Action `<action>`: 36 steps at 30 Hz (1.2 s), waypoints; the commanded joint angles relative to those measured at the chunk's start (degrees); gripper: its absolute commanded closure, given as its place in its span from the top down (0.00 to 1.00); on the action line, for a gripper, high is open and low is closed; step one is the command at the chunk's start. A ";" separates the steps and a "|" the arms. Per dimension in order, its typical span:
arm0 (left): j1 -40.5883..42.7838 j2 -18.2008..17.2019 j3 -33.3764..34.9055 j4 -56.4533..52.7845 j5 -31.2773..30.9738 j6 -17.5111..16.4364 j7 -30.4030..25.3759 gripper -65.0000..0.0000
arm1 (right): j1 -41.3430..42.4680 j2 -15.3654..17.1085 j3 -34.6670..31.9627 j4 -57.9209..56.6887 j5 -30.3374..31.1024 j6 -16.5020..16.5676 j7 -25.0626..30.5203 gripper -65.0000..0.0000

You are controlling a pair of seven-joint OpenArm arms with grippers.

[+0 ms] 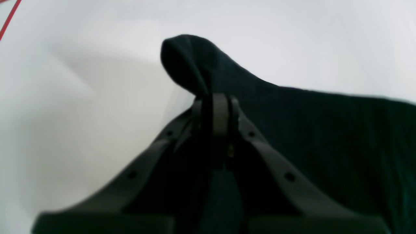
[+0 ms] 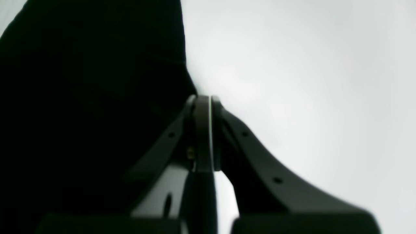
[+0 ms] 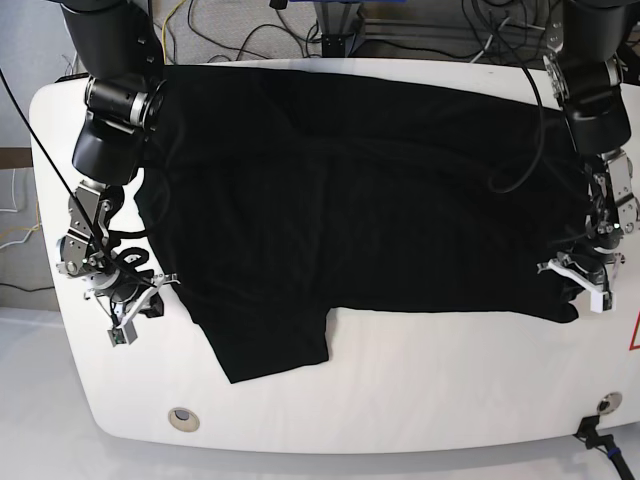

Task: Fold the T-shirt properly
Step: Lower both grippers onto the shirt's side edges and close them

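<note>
The black T-shirt (image 3: 350, 200) lies spread across the white table (image 3: 420, 400), one sleeve pointing toward the front edge. No print shows. At the shirt's right end my left gripper (image 3: 578, 283) is shut on the fabric. In the left wrist view its jaws (image 1: 216, 97) pinch a fold of the T-shirt (image 1: 325, 130), which bunches up just past the fingertips. My right gripper (image 3: 150, 295) sits at the shirt's left edge. In the right wrist view its jaws (image 2: 203, 97) are closed where the edge of the T-shirt (image 2: 81, 97) meets the fingertips.
Black cables (image 3: 260, 30) run behind the table's back edge, and one cable (image 3: 520, 150) hangs over the shirt near the left arm. Two round holes (image 3: 182, 418) (image 3: 603, 403) sit near the front corners. A red line (image 1: 9, 16) crosses the table's corner.
</note>
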 commanded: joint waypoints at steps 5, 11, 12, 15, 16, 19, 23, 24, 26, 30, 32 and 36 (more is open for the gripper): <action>2.23 -1.15 -0.27 4.47 -0.64 0.04 -1.39 0.00 | -2.97 -0.36 0.17 7.36 0.70 0.16 -1.66 0.00; 2.14 -1.06 -0.27 4.29 -0.64 0.04 -1.39 0.00 | -2.79 -2.47 0.17 7.19 0.61 -0.19 0.19 0.19; 2.14 -0.98 -0.27 4.29 -0.64 0.04 -1.39 0.00 | -2.70 -2.74 0.17 7.10 0.43 -0.28 1.51 0.26; 2.05 -0.36 -0.18 4.38 -0.64 0.04 -1.39 0.00 | -0.15 -2.56 0.08 -0.28 0.35 -0.28 4.93 0.46; 2.05 -0.36 -0.18 4.29 -0.55 0.04 -1.39 0.00 | 0.90 -2.38 0.08 -4.06 0.43 -0.28 6.08 0.48; 2.05 -0.36 -0.18 4.29 -0.55 0.04 -1.39 0.00 | 3.01 -1.33 0.08 -12.33 0.52 -0.28 12.41 0.46; 2.14 -0.36 -0.18 4.29 -0.55 0.04 -1.39 0.00 | 5.21 -0.45 0.08 -18.83 0.43 -0.28 15.57 0.47; 2.14 -0.36 -0.18 4.29 -0.55 0.04 -1.39 0.00 | 5.21 -0.36 0.08 -19.54 0.43 -0.28 16.54 0.47; 2.14 -0.36 -0.18 4.29 -0.55 0.04 -1.39 0.00 | 5.21 -0.19 0.08 -21.47 0.35 -0.28 17.59 0.47; 2.14 -0.36 -0.09 4.29 -0.55 0.04 -1.39 0.00 | 4.68 -0.27 0.08 -22.61 0.35 -0.28 17.68 0.47; 2.14 -0.36 -0.09 4.29 -0.55 0.04 -1.39 0.00 | 3.63 -0.54 0.08 -22.44 0.43 -0.02 17.59 0.46; 2.14 -0.36 -0.09 4.29 -0.55 0.04 -1.39 0.00 | 3.19 -1.59 0.08 -22.35 0.52 0.16 17.24 0.46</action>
